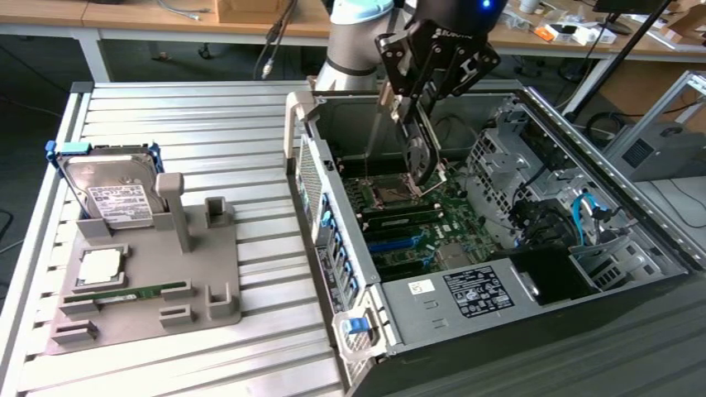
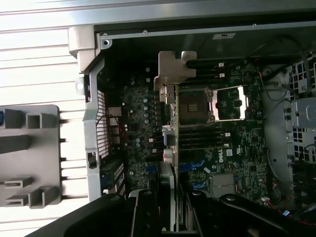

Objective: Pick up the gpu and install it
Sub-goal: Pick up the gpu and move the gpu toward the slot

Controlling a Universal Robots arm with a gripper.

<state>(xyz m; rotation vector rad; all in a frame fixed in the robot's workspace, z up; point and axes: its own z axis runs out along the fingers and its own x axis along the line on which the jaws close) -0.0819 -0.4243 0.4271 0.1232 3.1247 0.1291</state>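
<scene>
Black gripper (image 1: pixel 419 107) pinches the gpu (image 1: pixel 425 161) edge-down above the motherboard (image 1: pixel 436 227), upper centre of the exterior view, inside the case (image 1: pixel 601 169). A slight tilt could miss the slot (image 1: pixel 394 245), jamming the bracket (image 2: pixel 175 66) against the case wall.

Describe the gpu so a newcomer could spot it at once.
Find the open computer case. Over its motherboard, the gripper holds the gpu on edge. It is a thin card with a silver bracket, the only part gripped.

Exterior: high, oblique; wrist (closer) apparently straight down; both share the motherboard (image 1: pixel 452 223)
</scene>
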